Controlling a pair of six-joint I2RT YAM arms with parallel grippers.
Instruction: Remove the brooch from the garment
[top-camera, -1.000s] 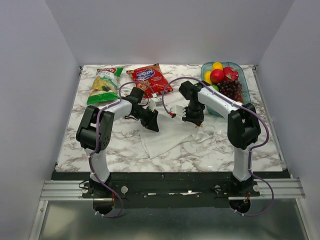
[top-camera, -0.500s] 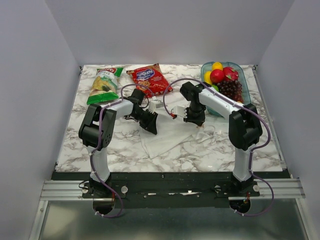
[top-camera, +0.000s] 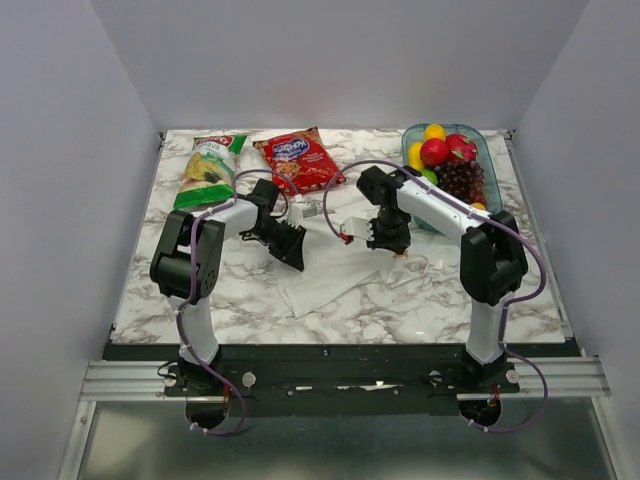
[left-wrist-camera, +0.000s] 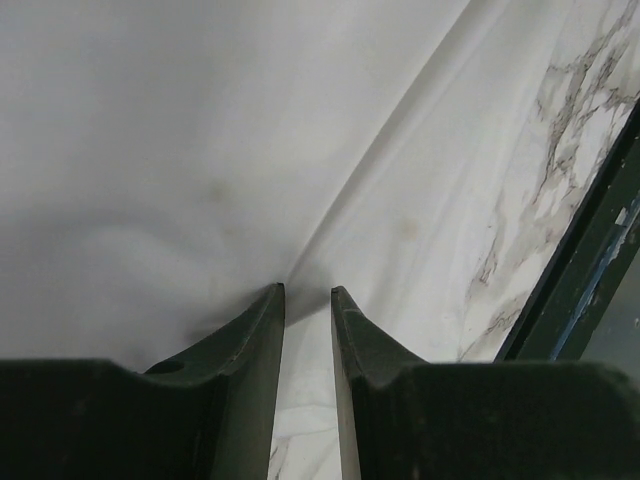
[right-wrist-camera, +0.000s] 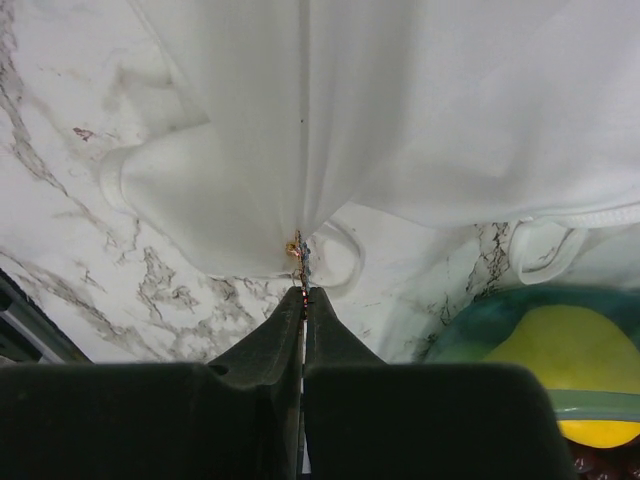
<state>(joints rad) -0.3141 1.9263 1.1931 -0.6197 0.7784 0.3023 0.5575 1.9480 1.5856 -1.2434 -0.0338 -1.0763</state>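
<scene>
A white garment (top-camera: 330, 272) lies crumpled on the marble table between the arms. My right gripper (top-camera: 388, 240) is shut on the brooch (right-wrist-camera: 302, 258). The brooch shows edge-on in the right wrist view as a thin bluish pin with gold and red glints, pinched at the fingertips (right-wrist-camera: 290, 305). It is still joined to the garment (right-wrist-camera: 300, 120), whose cloth is drawn into a peak at it. My left gripper (top-camera: 290, 250) stands over the garment's left part (left-wrist-camera: 200, 150). Its jaws are a narrow gap apart with nothing between them (left-wrist-camera: 306, 292).
A teal fruit bowl (top-camera: 487, 165) with grapes, apples and lemons stands at the back right, close to my right arm; it shows in the right wrist view (right-wrist-camera: 480, 320). A green snack bag (top-camera: 210, 170) and a red one (top-camera: 298, 158) lie at the back. The table's dark edge (left-wrist-camera: 580, 260) is near.
My left gripper has moved a little left and towards the near side over the garment. My right gripper has stayed in place, shut on the brooch.
</scene>
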